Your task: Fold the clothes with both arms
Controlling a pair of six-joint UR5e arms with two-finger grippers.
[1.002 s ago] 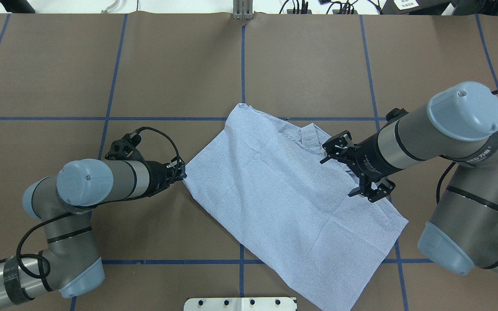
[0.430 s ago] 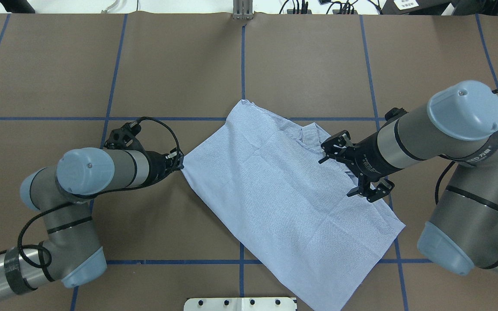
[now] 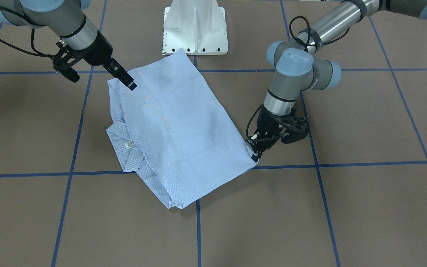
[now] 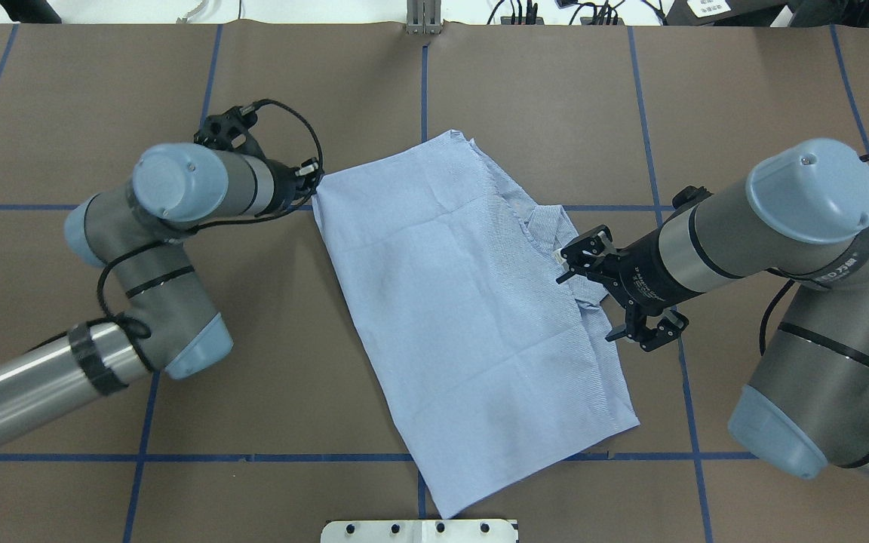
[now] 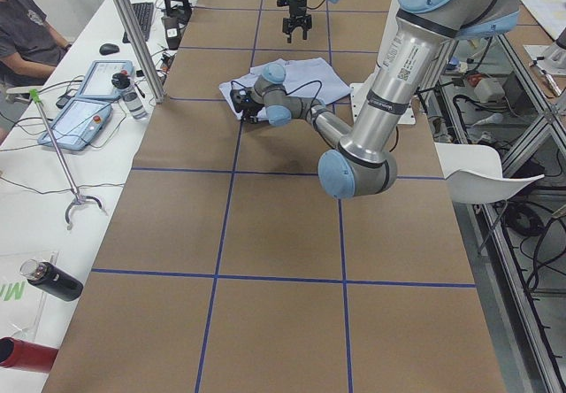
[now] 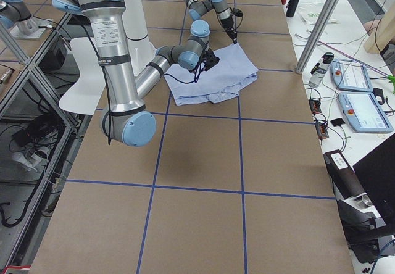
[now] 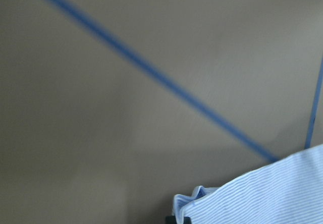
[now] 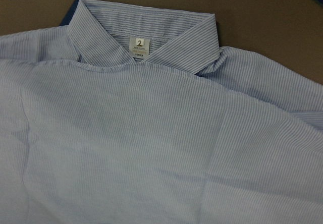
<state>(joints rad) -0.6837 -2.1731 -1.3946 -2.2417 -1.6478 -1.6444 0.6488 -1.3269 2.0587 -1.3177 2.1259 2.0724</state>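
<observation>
Shirt (image 4: 465,302) has its far left corner pinched by left gripper (image 4: 317,181); right gripper (image 4: 560,271) hovers near collar (image 4: 544,226), open.

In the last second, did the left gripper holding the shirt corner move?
Yes. Seen from overhead, the left gripper, pinching the shirt corner, crossed the blue tape line from the robot's side to the far side.

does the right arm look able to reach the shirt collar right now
Probably yes: the right tool hangs open over the shirt close to the collar, which lies bare in its wrist view with nothing over it. The left tool grips the shirt on the other side, out of the way.
</observation>
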